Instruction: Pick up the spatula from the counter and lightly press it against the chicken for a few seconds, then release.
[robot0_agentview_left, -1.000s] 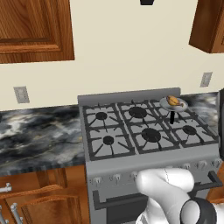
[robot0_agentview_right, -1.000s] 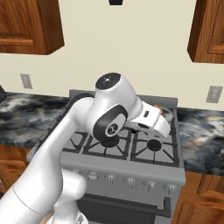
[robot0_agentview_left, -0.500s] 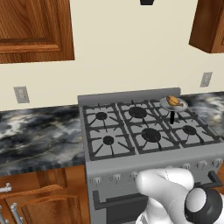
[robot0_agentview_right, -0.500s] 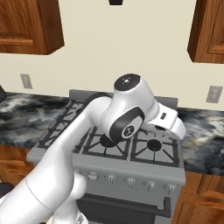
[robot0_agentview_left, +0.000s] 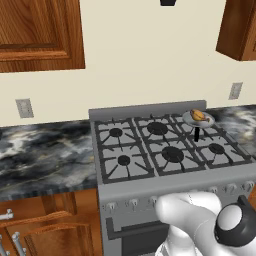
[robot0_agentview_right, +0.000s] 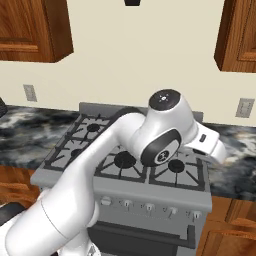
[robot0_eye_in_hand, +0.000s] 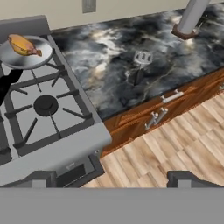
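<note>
Spatula (robot0_eye_in_hand: 142, 57) lies untouched on counter (robot0_eye_in_hand: 109, 48) beside stove (robot0_eye_in_hand: 48, 131); gripper (robot0_eye_in_hand: 113, 178) empty, set wide.

Left base view: pan (robot0_agentview_left: 206, 121) with chicken (robot0_agentview_left: 198, 115) sits on a back burner. Right base view: arm (robot0_agentview_right: 160, 140) reaches over the stove front toward the counter; jaws hidden here. Hand view: spatula flat, well apart from the pan, pale slotted head toward the wall, dark handle faint against the marble. Fingertips (robot0_eye_in_hand: 183, 177) far apart, nothing between. Judgement: light, stiff, thin, and likely to skid on the smooth stone. Pinch across the handle near mid-length, not the head.
</note>
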